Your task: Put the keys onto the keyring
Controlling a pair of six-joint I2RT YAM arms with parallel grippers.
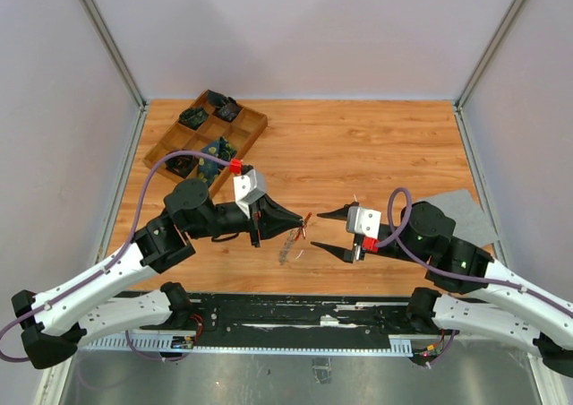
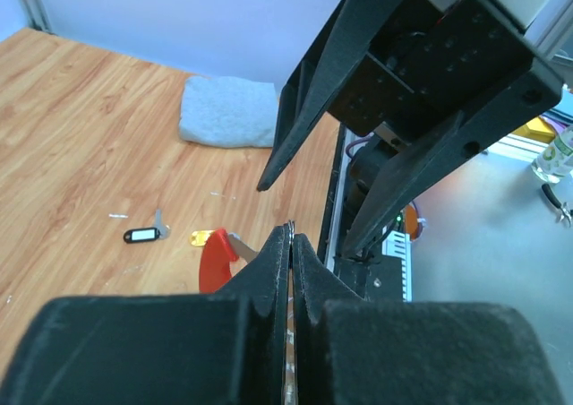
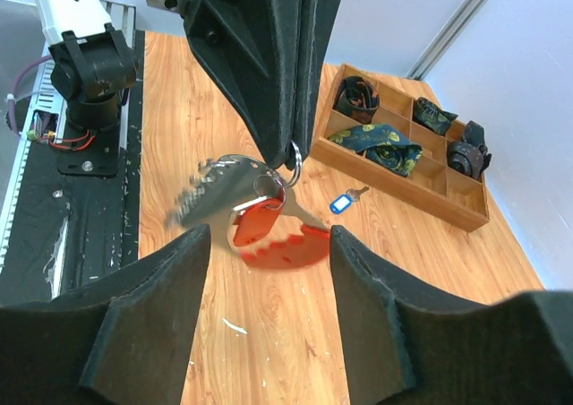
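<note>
Keyring (image 3: pixel 269 236) hangs blurred, clamped in left tool (image 2: pixel 291 239); right tool (image 1: pixel 322 229) spread apart.

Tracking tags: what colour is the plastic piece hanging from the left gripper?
Red plastic piece; shows best in right wrist view.

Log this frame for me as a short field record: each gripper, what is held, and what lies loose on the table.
left gripper: shut on the keyring, held above the table
hanging from keyring: silver key and red piece, both blurred
right gripper: open, holding nothing, facing the left gripper
loose on table: blue-tagged key
wooden tray: holds dark items
</note>
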